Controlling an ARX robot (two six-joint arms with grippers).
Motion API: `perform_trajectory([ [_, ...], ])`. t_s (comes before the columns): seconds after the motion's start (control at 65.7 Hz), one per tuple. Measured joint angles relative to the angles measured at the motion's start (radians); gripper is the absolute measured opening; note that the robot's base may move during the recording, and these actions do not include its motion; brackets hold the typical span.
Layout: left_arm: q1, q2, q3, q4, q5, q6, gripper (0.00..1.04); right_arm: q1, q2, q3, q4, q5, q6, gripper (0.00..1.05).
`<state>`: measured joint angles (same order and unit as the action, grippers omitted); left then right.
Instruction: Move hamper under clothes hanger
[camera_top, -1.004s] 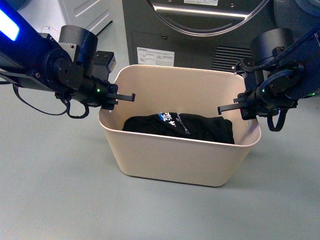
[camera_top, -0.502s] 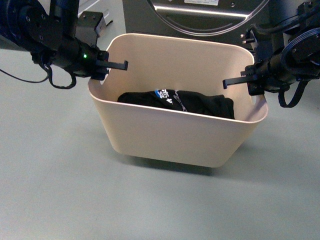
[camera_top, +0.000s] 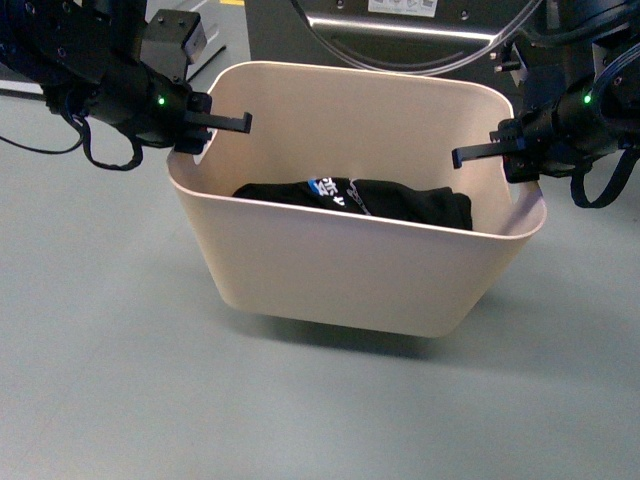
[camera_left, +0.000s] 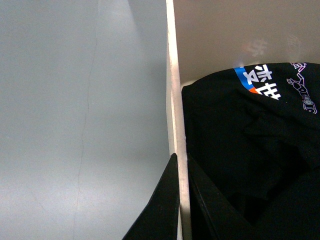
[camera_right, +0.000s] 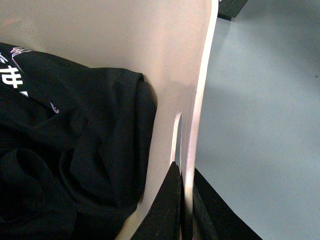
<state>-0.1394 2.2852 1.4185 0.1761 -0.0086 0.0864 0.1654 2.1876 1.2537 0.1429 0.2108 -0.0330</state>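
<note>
Grey-green floor (camera_top: 100, 400) fills the front view, with a dark dryer (camera_top: 420, 30) along the back. Over the last second the beige hamper (camera_top: 340, 270) has come up off that floor. It now hangs clear with a shadow beneath it, and stands higher against the dryer than before. The left hand (camera_top: 205, 135) is clenched on one short end's rim and the right hand (camera_top: 500, 160) on the other. A black garment (camera_top: 380, 205) lies inside. No clothes hanger shows, so the lift looks done and the carry is still ahead.

From the left wrist, two dark fingers (camera_left: 162, 210) straddle the thin wall, one outside and one over the garment.

From the right wrist, the fingers pinch the wall just beside the slot handle (camera_right: 176, 132), and the grip looks firm.
</note>
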Motion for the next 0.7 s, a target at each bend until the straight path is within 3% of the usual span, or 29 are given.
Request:
perform_trajectory([
  [0.502, 0.034, -0.002, -0.003, -0.001, -0.023, 0.000, 0.04, 0.033, 0.000, 0.000, 0.001, -0.029, 0.000, 0.04],
  [0.7, 0.003, -0.002, -0.003, 0.000, 0.000, 0.000, 0.04, -0.002, -0.008, 0.000, 0.002, -0.002, -0.004, 0.04],
])
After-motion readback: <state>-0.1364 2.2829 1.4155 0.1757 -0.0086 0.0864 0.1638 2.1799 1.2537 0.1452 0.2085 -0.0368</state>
